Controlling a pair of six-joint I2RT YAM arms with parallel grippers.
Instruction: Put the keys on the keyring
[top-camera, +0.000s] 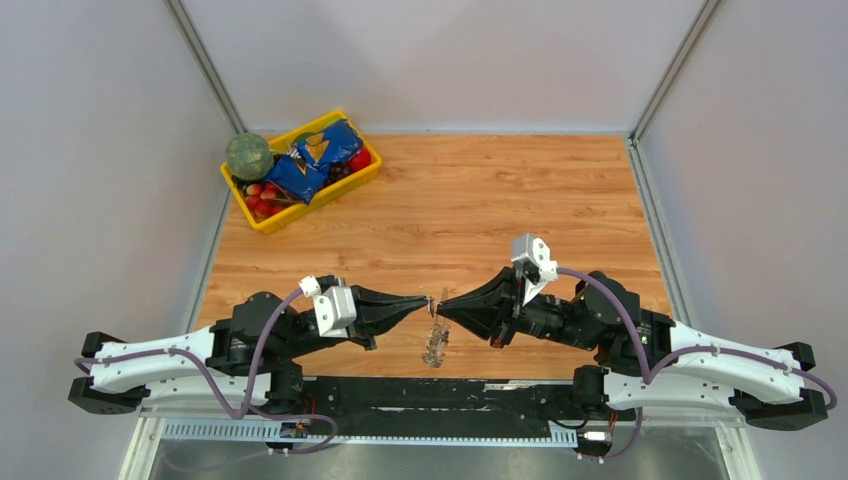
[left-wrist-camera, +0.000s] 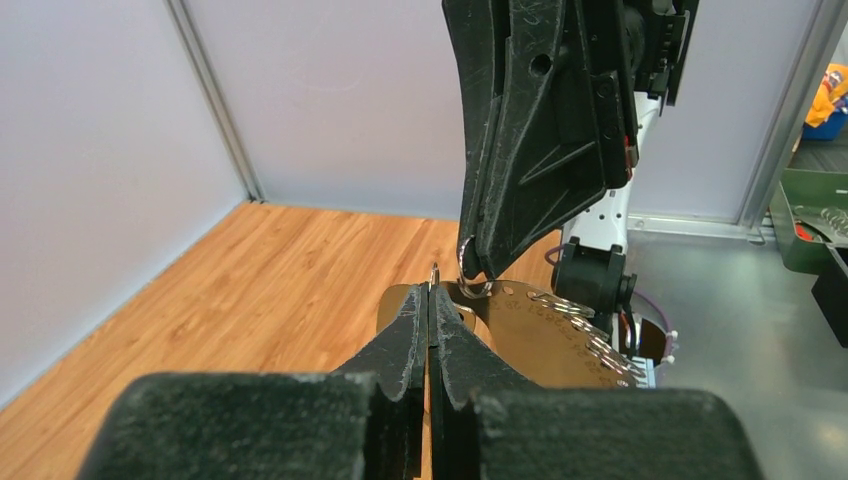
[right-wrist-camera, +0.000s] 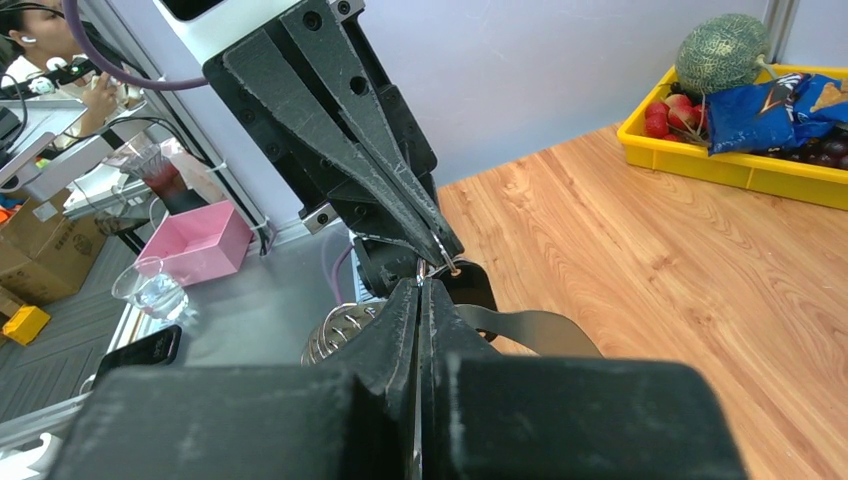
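Our left pincer (top-camera: 424, 300) is closed tight on the thin wire at the top of the keyring (top-camera: 435, 345), which hangs between the arms by the near edge of the surface (top-camera: 520, 190). We judge it light, stiff and slippery, its keys (left-wrist-camera: 592, 345) dangling loose. Our right pincer (top-camera: 446, 303), also closed, nips the same wire, probably the surest hold.

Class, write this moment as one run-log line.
left gripper shut on keyring | right gripper shut on keyring | keyring hangs between them, above table
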